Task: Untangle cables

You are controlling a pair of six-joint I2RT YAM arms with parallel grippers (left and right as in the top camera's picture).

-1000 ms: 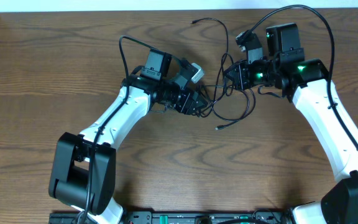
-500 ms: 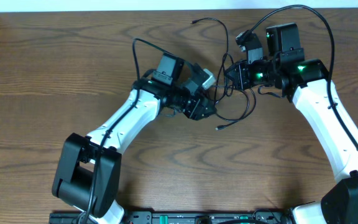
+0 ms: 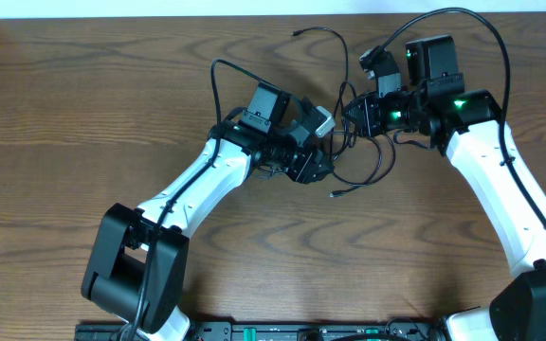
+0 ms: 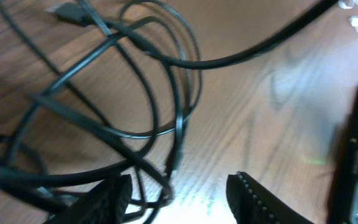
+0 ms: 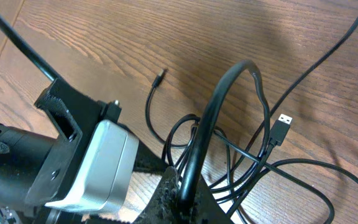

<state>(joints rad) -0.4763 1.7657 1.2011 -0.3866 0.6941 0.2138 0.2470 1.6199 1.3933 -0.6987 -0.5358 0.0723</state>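
The thin black cables (image 3: 358,156) lie in a knot of overlapping loops on the brown wood-grain table (image 3: 64,114), at its upper middle between the two arms. One loose end bears a silvery flat plug (image 5: 281,127). The right gripper (image 5: 182,199) is clenched on one arching loop. The left gripper (image 4: 182,196) is released just beside the tangle, fingers (image 4: 260,199) spread, with strands crossing by one finger.

Glossy black cables (image 4: 180,124); smooth wood-grain table (image 3: 64,142).

On table (image 3: 64,114), cables (image 3: 358,142) between left arm (image 3: 207,175) and right arm (image 3: 486,180).
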